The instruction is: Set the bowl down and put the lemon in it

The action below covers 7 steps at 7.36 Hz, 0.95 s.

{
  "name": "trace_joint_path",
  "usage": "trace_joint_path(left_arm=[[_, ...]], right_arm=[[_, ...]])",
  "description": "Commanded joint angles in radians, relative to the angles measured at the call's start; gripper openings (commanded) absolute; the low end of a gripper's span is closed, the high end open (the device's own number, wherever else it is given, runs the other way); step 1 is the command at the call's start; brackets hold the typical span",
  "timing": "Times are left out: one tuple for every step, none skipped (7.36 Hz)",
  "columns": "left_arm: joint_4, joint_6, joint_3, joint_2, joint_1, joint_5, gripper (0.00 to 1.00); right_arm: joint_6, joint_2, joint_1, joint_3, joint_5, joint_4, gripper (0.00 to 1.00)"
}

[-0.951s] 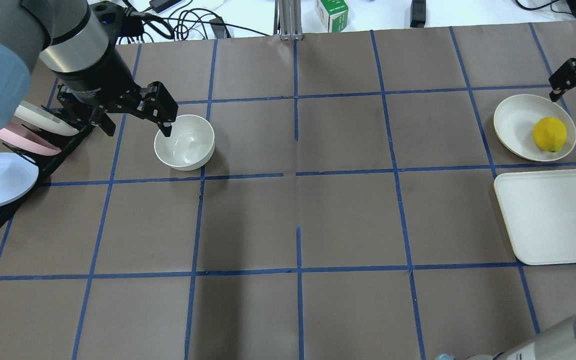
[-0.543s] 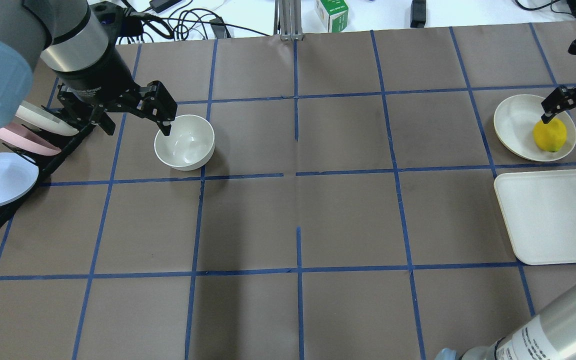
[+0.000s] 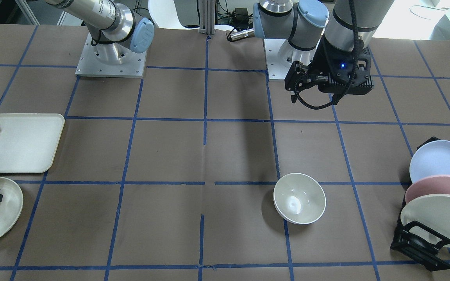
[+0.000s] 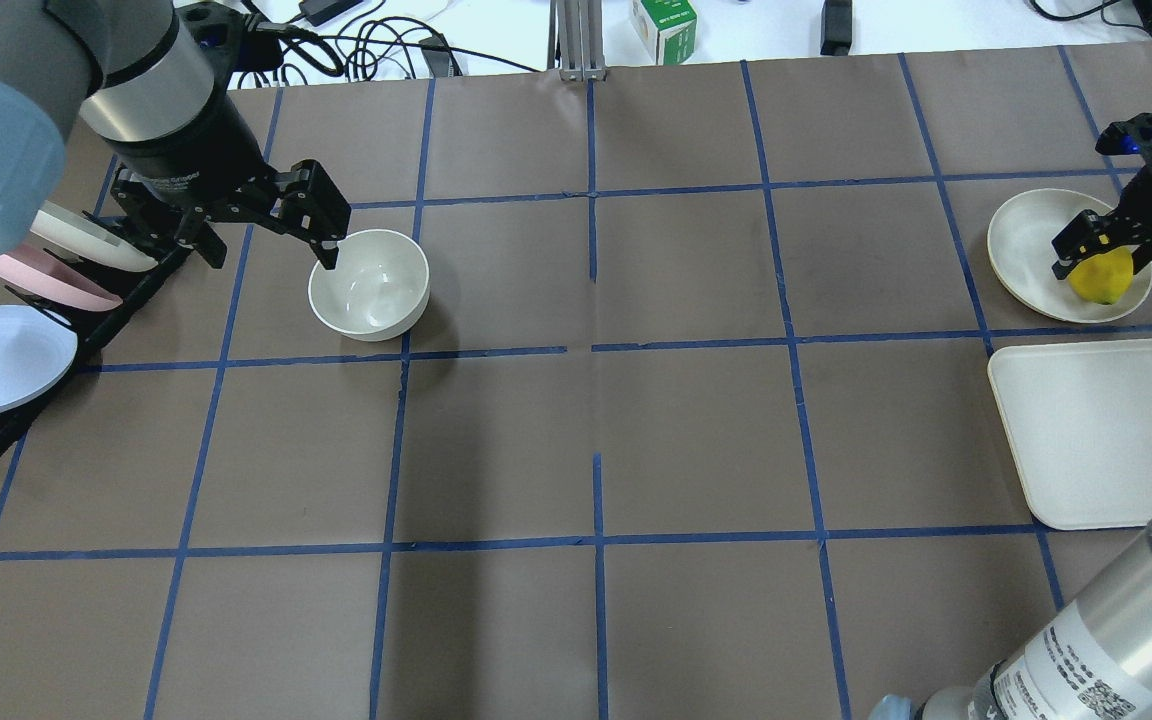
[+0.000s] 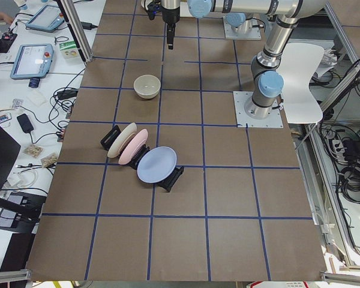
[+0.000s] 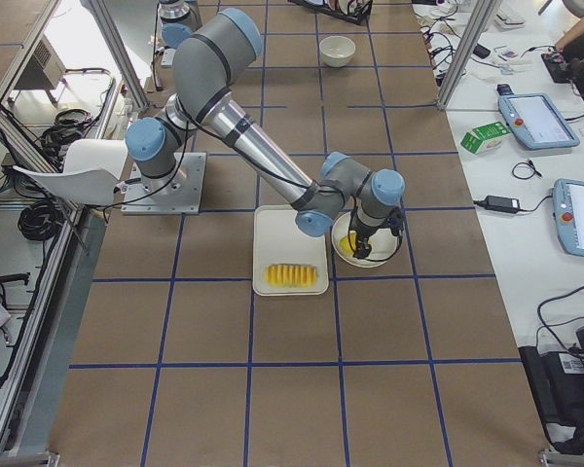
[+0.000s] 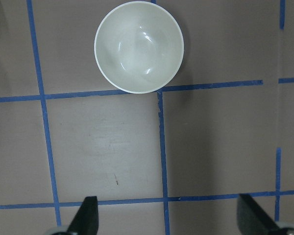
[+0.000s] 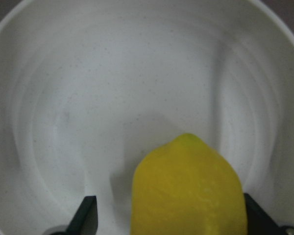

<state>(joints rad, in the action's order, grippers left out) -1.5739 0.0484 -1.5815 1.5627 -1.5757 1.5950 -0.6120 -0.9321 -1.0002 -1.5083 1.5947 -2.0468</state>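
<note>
- The lemon [image 8: 188,191] lies between the spread fingers of the right pincer [image 4: 1104,250]. It sits off-centre, close against one finger and with a clear gap to the other. The pincer is open and grips nothing yet.
- The lemon rests on the flat plate [image 4: 1026,235], directly under that pincer, towards the plate's edge nearest the tray [image 4: 1086,430].
- The step in hand looks to be the grasp. To do it well, centre the fingers on the lemon's broad middle rather than its pointed tip. Go low enough to catch it below its widest part without scraping the plate. Close gently, since the smooth rind could squirt out sideways or roll. Then lift straight up before travelling.
- The bowl [image 7: 138,46] stands upright and empty on the table. It is below and ahead of the left pincer [image 7: 170,215], well apart from it. That pincer is open, with only bare table between its fingers.
- The right wrist view alone shows the uneven gap on either side of the lemon. Whether the nearer finger touches it cannot be told.
- The overhead, front and right views all show how far the lemon is from the bowl, a little more than half the width of the overhead picture.
</note>
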Motion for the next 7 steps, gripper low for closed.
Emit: trace_joint_path(left_arm=[[0.021,0.027,0.002,0.023,0.038,-0.006,1.00],[0.075,0.066,0.000,0.055,0.108,-0.012,1.00],[0.153,0.168,0.000,0.101,0.159,-0.012,1.00],[0.178,0.219,0.002,0.141,0.187,-0.012,1.00],[0.245,0.264,0.000,0.199,0.212,-0.032,1.00],[0.305,0.271,0.002,0.262,0.218,-0.076,1.00],[0.310,0.272,0.000,0.325,0.218,-0.116,1.00]], right_arm=[[0.004,0.013,0.000,0.003,0.001,0.002,0.87],[0.011,0.012,0.000,0.003,-0.001,0.005,0.50],[0.012,0.006,0.000,0.006,-0.002,0.007,0.33],[0.014,0.000,-0.002,0.017,-0.001,0.010,0.29],[0.014,-0.019,-0.002,0.022,-0.001,0.011,0.29],[0.015,-0.072,-0.006,0.020,0.002,0.023,0.29],[0.026,-0.136,-0.012,0.022,-0.007,0.084,0.29]])
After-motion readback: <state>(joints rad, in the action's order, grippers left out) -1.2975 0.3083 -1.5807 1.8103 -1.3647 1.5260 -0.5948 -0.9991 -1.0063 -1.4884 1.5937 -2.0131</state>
